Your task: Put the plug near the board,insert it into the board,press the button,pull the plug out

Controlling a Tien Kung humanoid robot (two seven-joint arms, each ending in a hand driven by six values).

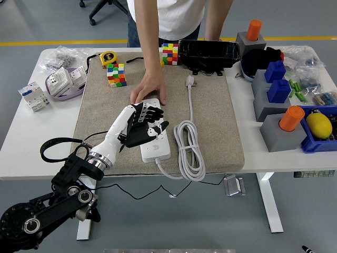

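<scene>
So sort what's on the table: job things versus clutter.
Job: left hand over the white power strip, black plug under its fingers, person's hand on the strip's far end.
Clutter: Rubik's cubes, tape measure, coiled white cable, lemon.

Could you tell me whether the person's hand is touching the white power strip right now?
Touching: the head view shows the person's hand gripping the far end of the power strip, with no gap between them.

A single high camera on the robot's side looks forward and down over the whole desk [274, 153], person standing opposite.
</scene>
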